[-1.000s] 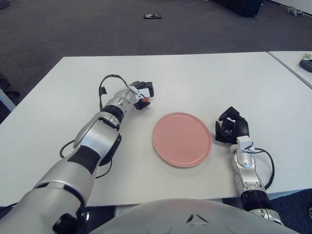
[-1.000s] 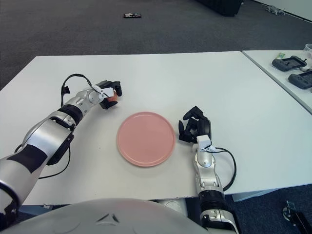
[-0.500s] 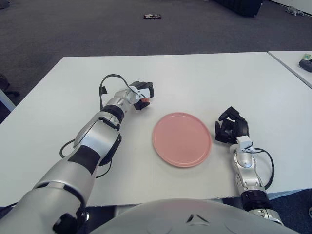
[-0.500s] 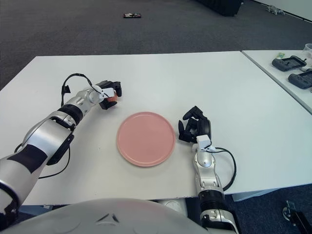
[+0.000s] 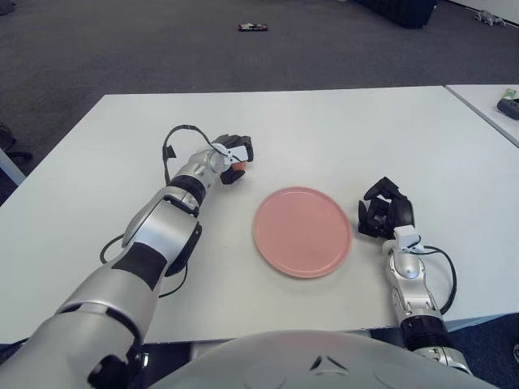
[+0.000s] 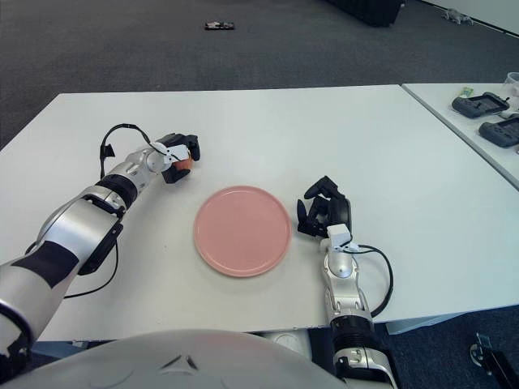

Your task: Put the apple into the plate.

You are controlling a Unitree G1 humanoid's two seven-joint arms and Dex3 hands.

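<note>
while the left arm stretches out across the white table, the left hand has its dark fingers wrapped around the apple, of which only a small orange-red patch shows between them. hand and apple sit toward the left half of the table, roughly midway between the near edge and the far edge, and whether the apple touches the tabletop or is held just above it cannot be told. a black cable loops up from the left wrist. the pink plate lies flat near the middle of the table, a little closer to the near edge, with nothing in it; it is apart from the apple, which is off toward its far-left side. the right hand stands just beside the plate's right rim, closer to the near edge, its black fingers loosely curled and holding nothing, its forearm running back toward the near-right corner with a black cable looped beside it.
</note>
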